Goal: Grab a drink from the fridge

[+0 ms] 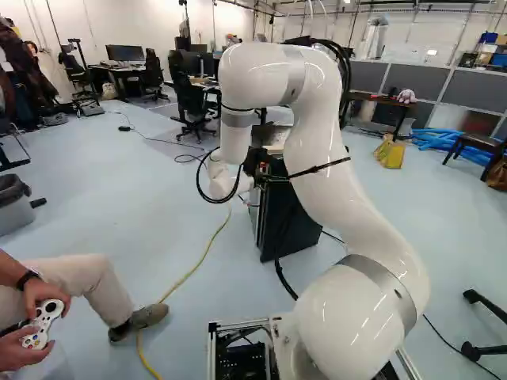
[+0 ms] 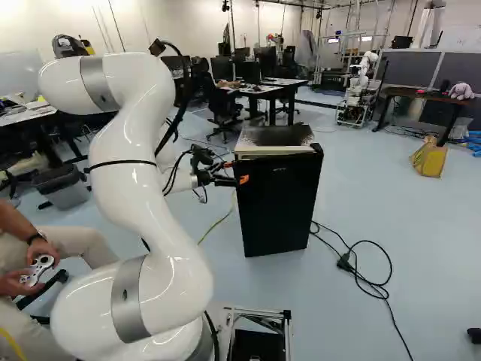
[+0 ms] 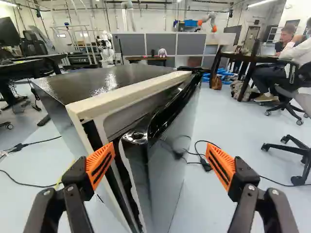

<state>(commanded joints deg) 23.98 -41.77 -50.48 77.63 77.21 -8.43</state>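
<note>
pale floor [image 1: 95, 190], white wall [image 1: 142, 24] (brightly lit)

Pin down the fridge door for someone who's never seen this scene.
Find the fridge, the black box on the floor. Its door is the glossy black panel between the pincer's spread fingers, ajar, a gap parting it from the cream-rimmed body.

Looks like a robotics lab with office bits mixed in, tbh: another robot, white and jointed [image 2: 361, 79], too small back there to make out properly, plus flat black monitors [image 1: 125, 53], black wheeled swivel chairs [image 1: 191, 101] and flat grey partition panels [image 3: 163, 44].
</note>
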